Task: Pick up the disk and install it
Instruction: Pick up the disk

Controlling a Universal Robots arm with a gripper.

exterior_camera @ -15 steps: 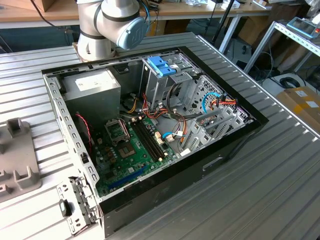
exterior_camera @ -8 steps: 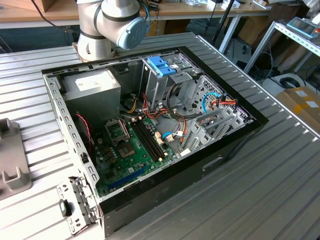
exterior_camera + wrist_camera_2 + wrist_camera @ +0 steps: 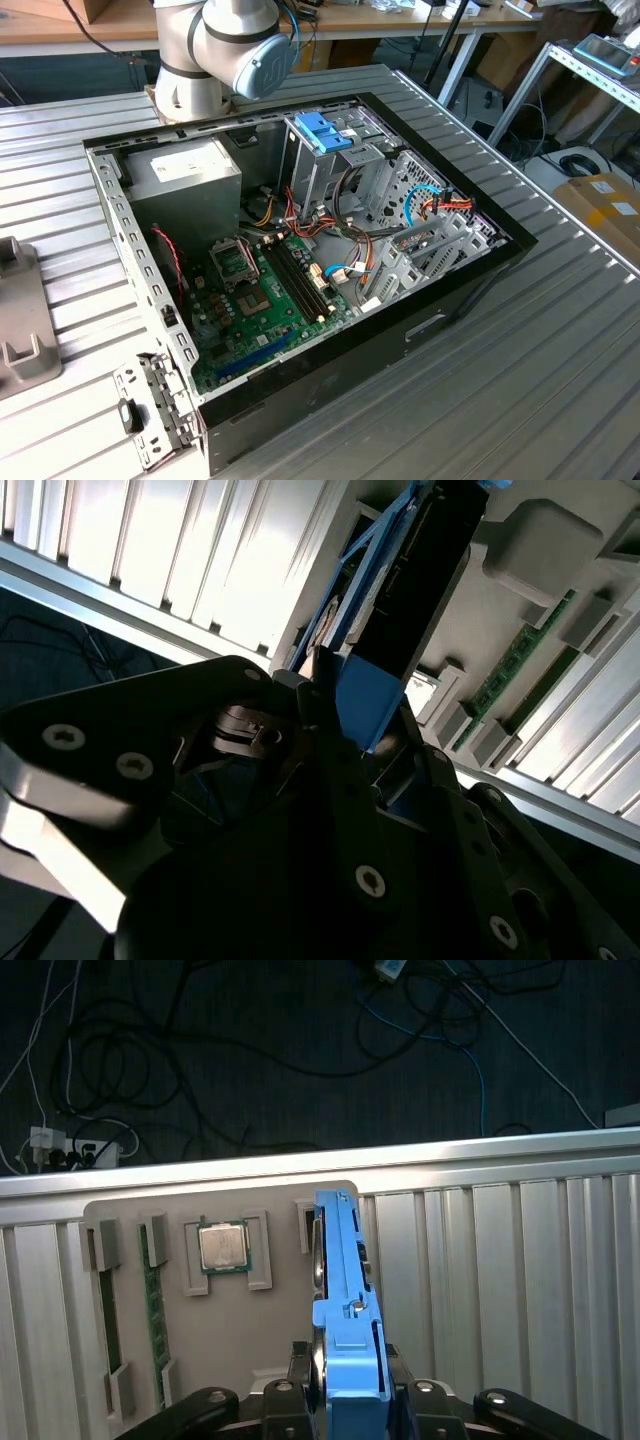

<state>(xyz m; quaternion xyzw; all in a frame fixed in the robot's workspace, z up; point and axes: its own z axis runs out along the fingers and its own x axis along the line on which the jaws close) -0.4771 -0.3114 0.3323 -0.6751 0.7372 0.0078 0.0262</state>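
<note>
– So, where is the disk [image 3: 345, 1290] at this moment?

– It is in the gripper [image 3: 345, 1390], which is clamped shut on it with one finger [image 3: 292, 1365] against each side. In both wrist views the disk stands on edge, its blue rail toward the camera.

– Which way does its length run?

– Straight out from the gripper, away from the wrist and toward a grey tray [image 3: 270, 1340]. In the first wrist view the far end lines up with a narrow slot in that tray. It may be resting there or hanging just clear; the angle does not settle it.

– What else is on the tray?

– A square chip [image 3: 222, 1247] sits in its own pocket just beside the slot, and a green memory stick [image 3: 155, 1310] lies further over. Neither touches the disk.

– And the surface and the room around?

– The tray lies on a ribbed metal table [image 3: 500, 1290], near its edge, and beyond that edge loose cables [image 3: 200, 1060] trail over a dark floor. In the exterior view the tray [image 3: 20, 320] is at the exterior view's left and the open computer case [image 3: 330, 360] is in the middle, well apart from it. The silver drive cage [image 3: 315, 175] stands at the far side of the case, close to the arm's base [image 3: 190, 90]. Wires crowd the space just beside the cage, so the room there looks tight.
</note>
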